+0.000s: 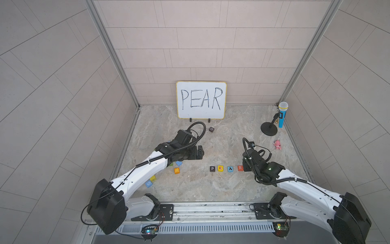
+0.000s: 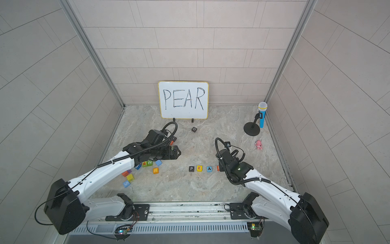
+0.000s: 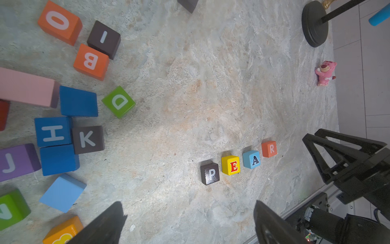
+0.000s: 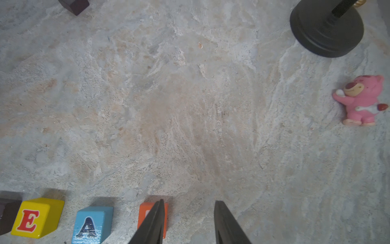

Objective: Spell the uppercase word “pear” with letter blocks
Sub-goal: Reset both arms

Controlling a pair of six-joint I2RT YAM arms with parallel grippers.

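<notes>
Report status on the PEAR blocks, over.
Both empty: left gripper open, right gripper open beside the row's end. P block, E block, A block, R block lined up, reading PEAR. Spare blocks aside, nothing blocking.

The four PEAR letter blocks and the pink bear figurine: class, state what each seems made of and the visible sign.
Black P block, yellow E block, blue A block, orange R block: probably painted wood, glossy; solid sharp-edged cubes with highlights on the paint. Pink bear figurine: likely moulded plastic or vinyl; smooth rounded shapes, soft sheen.
</notes>
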